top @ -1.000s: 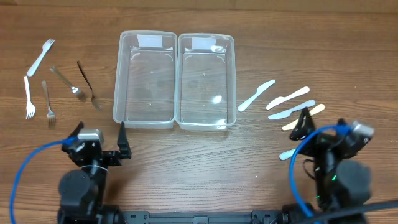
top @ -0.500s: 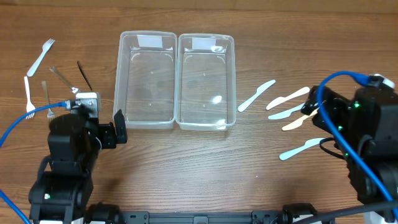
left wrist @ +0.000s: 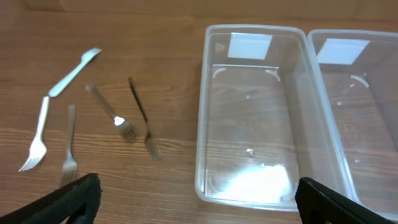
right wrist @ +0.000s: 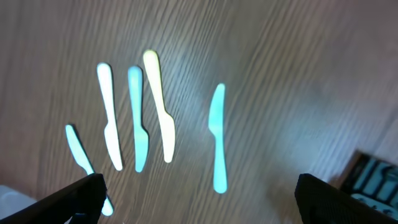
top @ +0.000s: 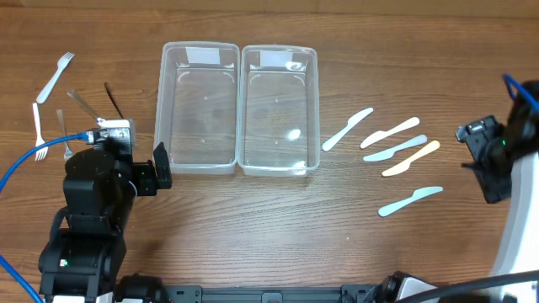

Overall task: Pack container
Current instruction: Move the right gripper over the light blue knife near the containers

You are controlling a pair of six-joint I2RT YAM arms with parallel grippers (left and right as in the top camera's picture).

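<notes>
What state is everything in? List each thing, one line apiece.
Left container: empty, lidless, upright.
Right container: empty, lidless, upright.
Forks: five, lying loose, left of the containers.
Knives: five, lying loose, right of the containers.
Left pincer: open, holding nothing.
Right pincer: open, holding nothing.

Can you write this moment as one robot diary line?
left gripper open, empty | right gripper open, empty | left container empty | right container empty | five forks, five knives on table
</notes>
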